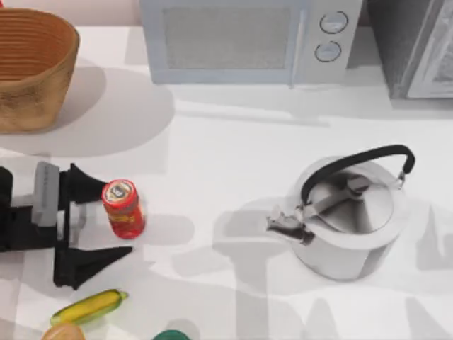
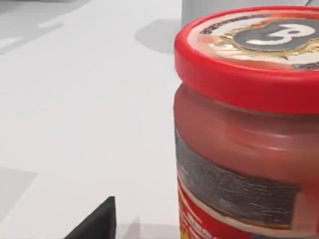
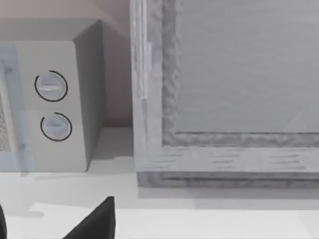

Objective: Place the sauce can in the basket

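Note:
The sauce can (image 1: 124,209) stands upright on the white table at the left, red with a round emblem lid. My left gripper (image 1: 117,221) is open around it, one black finger on either side, the can nearer the far finger. The left wrist view has the can (image 2: 249,124) very close, with one fingertip (image 2: 97,221) at the frame's edge. The woven basket (image 1: 32,106) sits at the far left corner, behind the gripper. My right gripper (image 3: 52,226) is parked off to the right, open, facing the back wall.
A steel kettle (image 1: 350,219) with a black handle stands right of centre. A microwave (image 1: 241,39) and a grey cabinet (image 1: 417,46) line the back edge. A corn cob (image 1: 88,306), an orange item (image 1: 62,331) and a green item (image 1: 170,335) lie at the front left.

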Tool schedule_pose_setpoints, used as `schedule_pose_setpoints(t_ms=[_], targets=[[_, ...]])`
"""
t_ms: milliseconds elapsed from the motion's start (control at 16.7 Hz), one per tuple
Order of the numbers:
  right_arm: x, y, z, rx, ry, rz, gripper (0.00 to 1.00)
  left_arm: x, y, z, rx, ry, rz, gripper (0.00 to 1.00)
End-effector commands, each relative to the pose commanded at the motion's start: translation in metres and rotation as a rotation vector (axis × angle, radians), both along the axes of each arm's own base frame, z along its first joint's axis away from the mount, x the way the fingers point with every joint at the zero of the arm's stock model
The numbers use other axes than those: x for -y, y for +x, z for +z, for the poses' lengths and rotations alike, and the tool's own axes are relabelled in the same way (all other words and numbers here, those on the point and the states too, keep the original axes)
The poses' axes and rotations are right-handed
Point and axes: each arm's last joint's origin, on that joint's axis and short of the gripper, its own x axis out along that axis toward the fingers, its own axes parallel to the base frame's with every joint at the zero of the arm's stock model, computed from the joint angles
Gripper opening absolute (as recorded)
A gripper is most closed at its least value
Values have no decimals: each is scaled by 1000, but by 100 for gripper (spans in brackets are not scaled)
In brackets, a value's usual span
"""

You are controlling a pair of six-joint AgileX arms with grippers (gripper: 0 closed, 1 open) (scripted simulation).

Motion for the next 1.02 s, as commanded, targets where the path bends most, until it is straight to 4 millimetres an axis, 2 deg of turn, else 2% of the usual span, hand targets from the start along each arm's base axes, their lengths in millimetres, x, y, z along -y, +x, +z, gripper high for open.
schedule_pose_setpoints(t_ms=[600,1020], targets=[[0,0,0,0,0,0,100,21,-1,18,0,2,-1,100],[0,0,0,0,0,0,100,24,-3,21,-2,2,0,100]])
